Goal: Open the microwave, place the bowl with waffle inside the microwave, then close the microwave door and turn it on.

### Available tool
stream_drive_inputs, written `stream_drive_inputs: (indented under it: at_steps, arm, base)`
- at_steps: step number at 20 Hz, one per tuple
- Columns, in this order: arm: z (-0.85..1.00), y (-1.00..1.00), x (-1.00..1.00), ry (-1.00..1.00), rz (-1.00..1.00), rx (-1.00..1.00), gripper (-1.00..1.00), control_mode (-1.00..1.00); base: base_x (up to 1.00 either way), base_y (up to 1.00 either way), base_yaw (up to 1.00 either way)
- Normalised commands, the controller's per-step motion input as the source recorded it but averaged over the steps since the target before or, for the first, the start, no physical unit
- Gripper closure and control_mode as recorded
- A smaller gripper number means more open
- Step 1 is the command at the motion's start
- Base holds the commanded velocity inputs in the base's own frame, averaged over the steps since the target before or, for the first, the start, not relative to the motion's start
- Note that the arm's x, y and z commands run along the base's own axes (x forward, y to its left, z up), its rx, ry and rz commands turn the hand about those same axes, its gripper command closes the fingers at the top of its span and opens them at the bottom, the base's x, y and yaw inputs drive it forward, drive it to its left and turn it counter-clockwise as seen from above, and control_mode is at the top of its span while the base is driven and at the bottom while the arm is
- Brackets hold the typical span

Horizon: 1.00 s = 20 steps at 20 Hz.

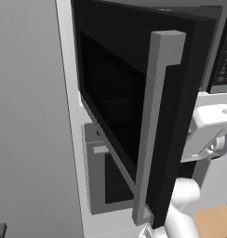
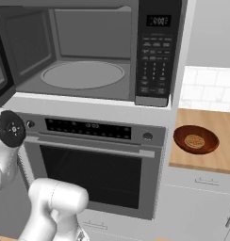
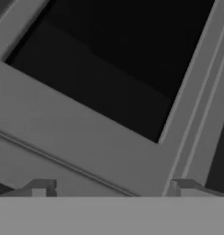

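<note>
The microwave (image 2: 84,52) stands open, showing its grey cavity and round turntable (image 2: 82,75), with the dark button panel (image 2: 157,52) on its right. The microwave door (image 1: 115,107) is swung far out, its tall grey handle (image 1: 155,125) toward the camera. In the hand view my gripper (image 3: 113,187) is open, fingertips (image 3: 40,186) wide apart with nothing between them, close to the door's grey inner frame (image 3: 86,128) and dark window (image 3: 118,59). The brown bowl (image 2: 196,139) with the waffle (image 2: 194,141) sits on the wooden counter (image 2: 223,146) to the right, apart from the gripper.
A stainless oven (image 2: 93,164) with a horizontal handle sits under the microwave. White tiles (image 2: 206,89) back the counter, with a drawer front (image 2: 201,181) below it. A tall grey cabinet side (image 1: 27,116) stands left of the open door. My arm (image 1: 208,125) reaches behind the door's edge.
</note>
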Motion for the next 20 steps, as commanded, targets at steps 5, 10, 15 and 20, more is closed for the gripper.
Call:
stream_drive_inputs:
  at_steps: [5, 10, 15, 20]
  arm:
    - [-0.11, 0.2, 0.15, 0.13, 0.0, -0.05, -1.0, -1.0]
    - [0.0, -0.51, 0.1, 0.01, 0.0, -0.02, -1.0, -1.0]
    - [0.0, -1.0, 0.44, 0.17, -0.15, -0.12, -1.0, -1.0]
    - [-0.07, -1.0, 0.48, 0.15, -0.34, -0.21, -1.0, -1.0]
  base:
    - [0.0, 0.0, 0.0]
    - [0.0, 0.0, 0.0]
    - [0.0, 0.0, 0.0]
    - [0.0, 0.0, 0.0]
